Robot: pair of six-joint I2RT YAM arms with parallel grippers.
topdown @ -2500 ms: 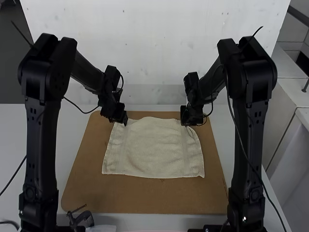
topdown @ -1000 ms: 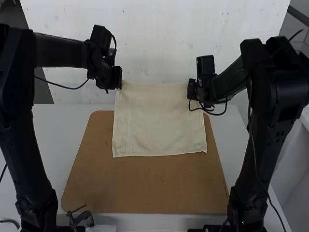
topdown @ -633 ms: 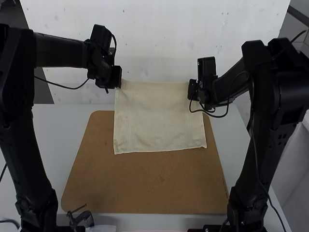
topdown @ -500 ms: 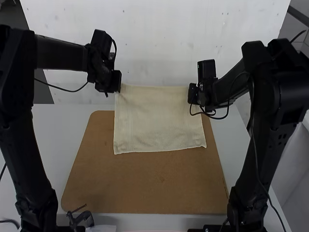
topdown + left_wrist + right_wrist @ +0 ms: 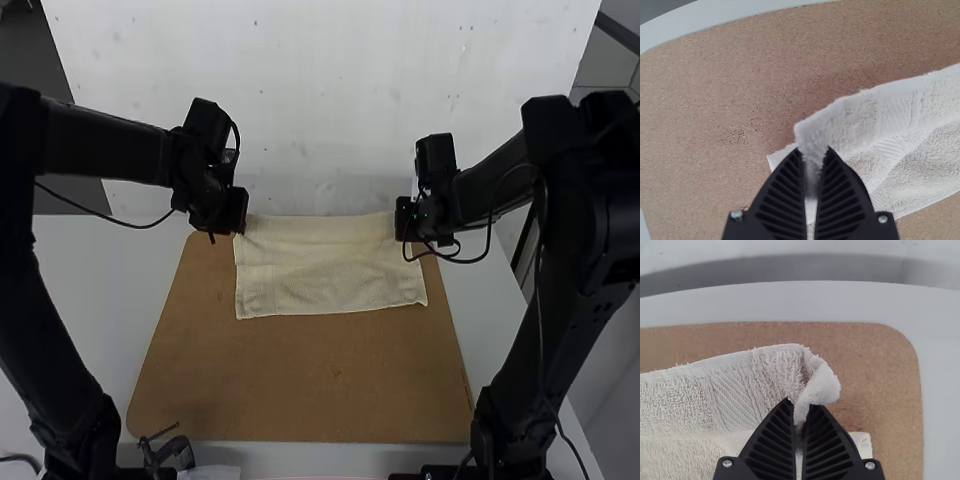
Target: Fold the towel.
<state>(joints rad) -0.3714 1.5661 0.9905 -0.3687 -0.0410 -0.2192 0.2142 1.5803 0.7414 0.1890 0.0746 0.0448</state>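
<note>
On the brown board (image 5: 305, 385), the towel (image 5: 330, 288) lies toward four o'clock from the left tool (image 5: 813, 156), eight from the right tool (image 5: 801, 412); both pinch its twelve-o'clock edge, which probably folds toward six.

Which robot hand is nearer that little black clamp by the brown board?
Left: the left gripper holds the towel's far edge on the clamp's side; the right gripper holds that edge farther right across the board.
</note>
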